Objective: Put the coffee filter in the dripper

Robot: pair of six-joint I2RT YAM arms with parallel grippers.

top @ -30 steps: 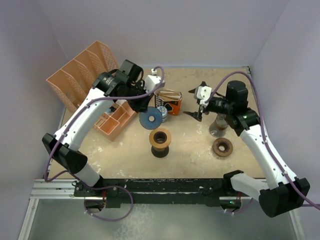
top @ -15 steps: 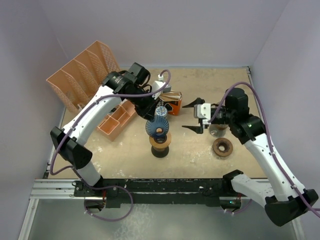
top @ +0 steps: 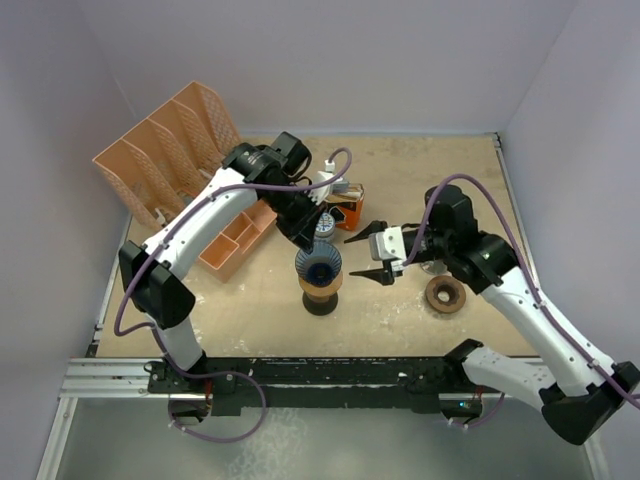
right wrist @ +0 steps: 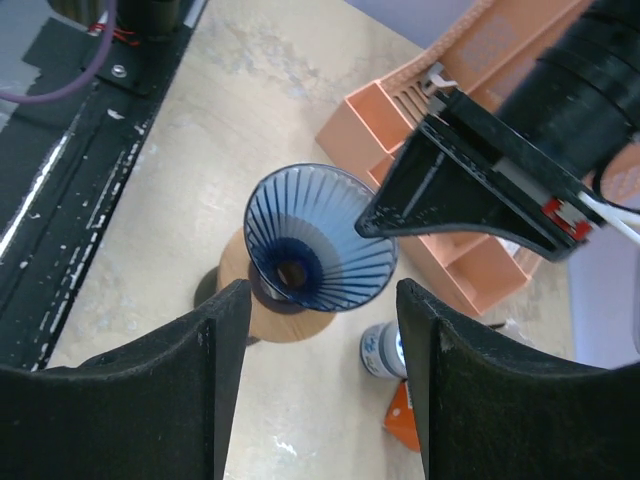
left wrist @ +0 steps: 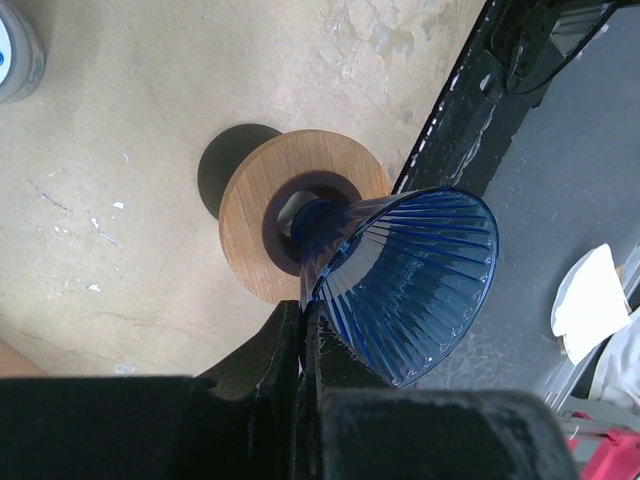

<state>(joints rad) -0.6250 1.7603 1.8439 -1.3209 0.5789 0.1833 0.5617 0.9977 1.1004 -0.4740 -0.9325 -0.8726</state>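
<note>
The coffee filter, a blue ribbed cone [top: 318,264], stands mouth-up with its narrow tip in the hole of the dripper, a round wooden ring on a dark base [top: 321,291]. My left gripper [top: 305,238] is shut on the cone's rim from the far side. In the left wrist view the jaws [left wrist: 303,315] pinch the cone's wall [left wrist: 410,280] over the wooden ring [left wrist: 250,230]. My right gripper [top: 365,258] is open and empty just right of the cone. In the right wrist view the cone [right wrist: 320,240] sits between and beyond its spread fingers [right wrist: 320,300].
An orange file rack [top: 165,150] and an orange compartment tray [top: 235,240] stand at the left. An orange box [top: 345,205] and a small blue-white can [right wrist: 385,350] sit just behind the stand. A second wooden ring [top: 445,295] lies at the right.
My left arm carried the blue cone from beside the orange box down onto the wooden ring and turned it mouth-up. My right gripper moved left and nearer, toward the stand.
</note>
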